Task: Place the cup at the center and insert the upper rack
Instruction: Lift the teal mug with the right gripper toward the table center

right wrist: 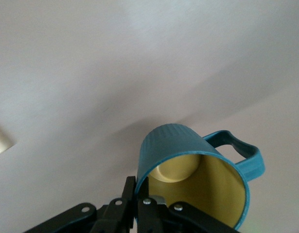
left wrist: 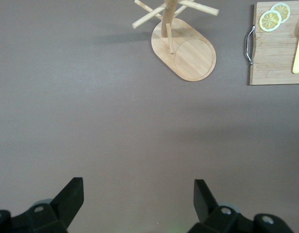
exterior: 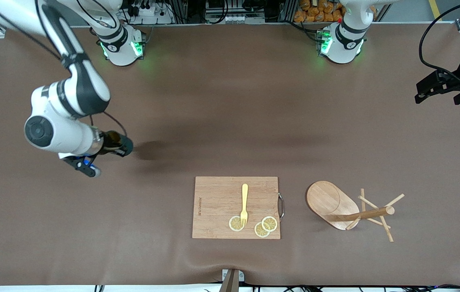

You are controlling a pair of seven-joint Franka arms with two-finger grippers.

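The teal-green cup (exterior: 119,145) with a yellow inside hangs tilted on its side above the bare table toward the right arm's end. My right gripper (exterior: 110,144) is shut on it. In the right wrist view the fingers (right wrist: 133,191) pinch the cup's (right wrist: 188,155) rim, one inside and one outside, with the handle pointing away from them. The wooden mug tree (exterior: 337,205) stands upright near the front camera, toward the left arm's end; it also shows in the left wrist view (left wrist: 188,48). My left gripper (exterior: 418,94) (left wrist: 137,191) waits open and empty, high over the left arm's end.
A rectangular wooden cutting board (exterior: 218,202) lies between the cup and the mug tree, near the front camera. It carries a yellow fork (exterior: 244,204) and three lemon slices (exterior: 236,223). Its metal handle (exterior: 281,206) faces the mug tree.
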